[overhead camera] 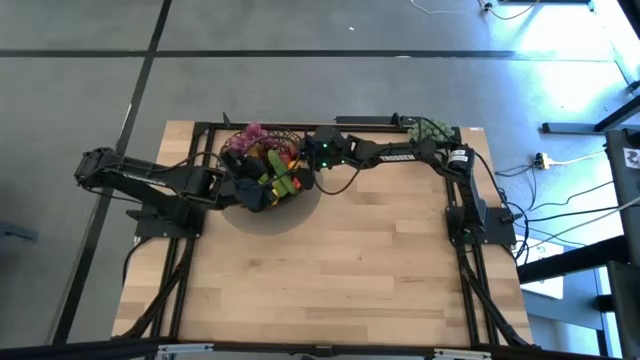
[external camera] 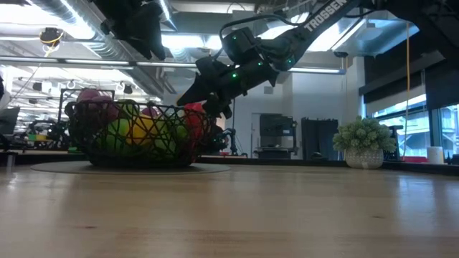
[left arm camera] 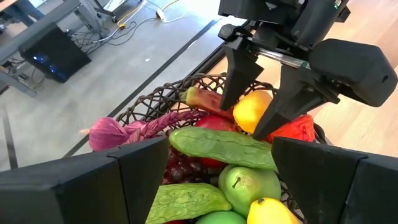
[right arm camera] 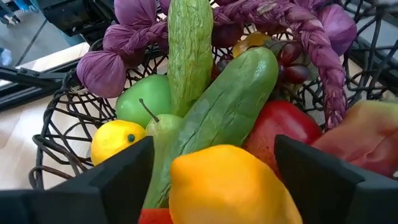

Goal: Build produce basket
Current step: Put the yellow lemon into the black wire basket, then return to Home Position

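Wire-mesh basket [external camera: 79,136] at the worktop's [overhead camera: 340,270] far left, heaped with produce [external camera: 143,129]. Right pincer [left arm camera: 245,118] low over the heap, spread open astride a yellow fruit [right arm camera: 230,183] and gripping nothing, probably to let it settle on top; left pincer [overhead camera: 248,192] wide open and empty by the rim, likely keeping clear. Shown only by the right wrist view: gaps between fruit and both fingers; only by the low view: heap barely topping the rim.

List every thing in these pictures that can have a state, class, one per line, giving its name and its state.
basket: upright on the table, heaped with produce.
yellow fruit: on top of the pile, between the open right tool's fingers.
cucumber: lying across the heap.
left tool: open, at the basket's rim, holding nothing.
potted plant: upright, apart from the basket.
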Robot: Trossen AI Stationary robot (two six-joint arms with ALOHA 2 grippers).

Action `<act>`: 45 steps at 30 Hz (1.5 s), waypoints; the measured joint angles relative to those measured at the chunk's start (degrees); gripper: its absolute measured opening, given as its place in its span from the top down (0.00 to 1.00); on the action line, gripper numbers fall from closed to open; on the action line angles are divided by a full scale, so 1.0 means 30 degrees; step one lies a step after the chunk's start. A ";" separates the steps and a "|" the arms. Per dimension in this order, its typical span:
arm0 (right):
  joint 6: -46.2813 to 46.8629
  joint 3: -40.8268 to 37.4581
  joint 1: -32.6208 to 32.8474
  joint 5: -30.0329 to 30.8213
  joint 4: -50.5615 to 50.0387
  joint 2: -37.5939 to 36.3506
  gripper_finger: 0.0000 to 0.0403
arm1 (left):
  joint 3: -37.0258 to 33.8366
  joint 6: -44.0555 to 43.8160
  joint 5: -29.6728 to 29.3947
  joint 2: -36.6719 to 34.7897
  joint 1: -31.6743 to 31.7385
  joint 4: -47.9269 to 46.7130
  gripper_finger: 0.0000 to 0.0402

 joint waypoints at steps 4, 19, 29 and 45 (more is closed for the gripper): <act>-0.0707 -0.0015 0.0000 0.0004 0.0895 0.0000 0.15 | 0.0000 0.0000 0.0000 0.0004 -0.0001 0.0001 0.30; -0.4632 0.4450 -0.0015 -0.0011 -0.8064 -0.2096 0.15 | 0.0000 0.0000 -0.0005 0.0014 -0.0006 0.0148 0.30; -0.4195 0.4721 0.0039 -0.0098 -1.2722 -0.5258 0.15 | 0.0000 0.0000 0.0049 0.0014 -0.0006 0.0278 0.30; -0.3385 0.4750 0.2831 0.5038 -1.5995 -0.9592 0.15 | 0.0000 -0.0007 0.0523 0.0014 0.0212 0.0566 0.30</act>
